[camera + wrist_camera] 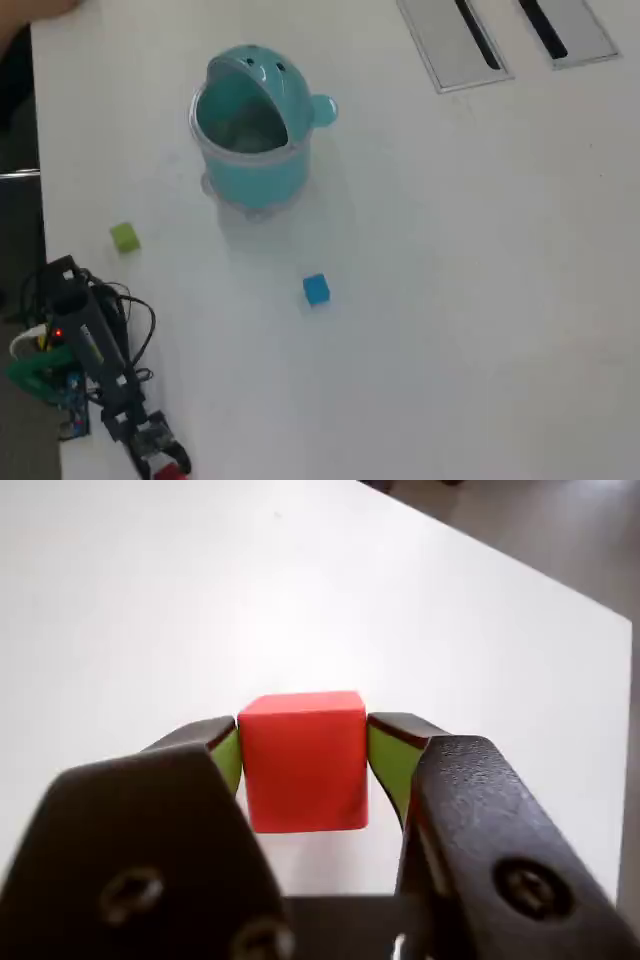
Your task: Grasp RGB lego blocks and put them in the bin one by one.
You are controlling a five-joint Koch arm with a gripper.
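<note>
Gripper (303, 742) closed on the red block (303, 760); both green-lined jaws press its side faces in the wrist view. Whether the block rests on the table (150, 600) or is just lifted: cannot tell. Overhead, the gripper sits at the bottom-left edge, well apart from the teal bin (252, 125).

Judgement: keep the squeeze steady, lift straight, carry over the bin's open mouth below the hood, release only once above the rim.

Green block (125, 237) and blue block (316, 289) lie loose on the table. Overhead, the red block is nearly cut off by the frame edge.
</note>
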